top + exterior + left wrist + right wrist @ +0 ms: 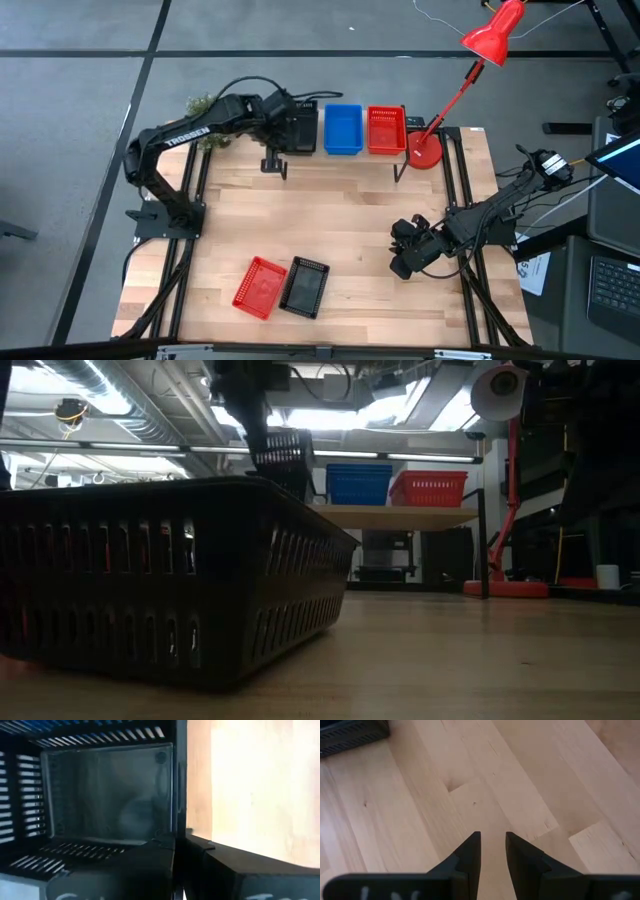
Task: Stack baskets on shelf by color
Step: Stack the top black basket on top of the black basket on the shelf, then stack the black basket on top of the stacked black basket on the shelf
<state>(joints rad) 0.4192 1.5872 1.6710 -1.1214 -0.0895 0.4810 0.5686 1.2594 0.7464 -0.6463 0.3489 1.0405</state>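
Holding a black basket by its rim with my left fingers, tilting it over the shelf beside the blue basket; right fingers narrowly parted, idling above worktop.

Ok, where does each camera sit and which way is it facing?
High: overhead, straight down on shelf, both arms.
Low: tabletop height, past black basket toward the shelf; left arm above.
Left wrist: into its held black basket; left gripper.
Right wrist: down at tabletop; right gripper.
High and low share blue basket.
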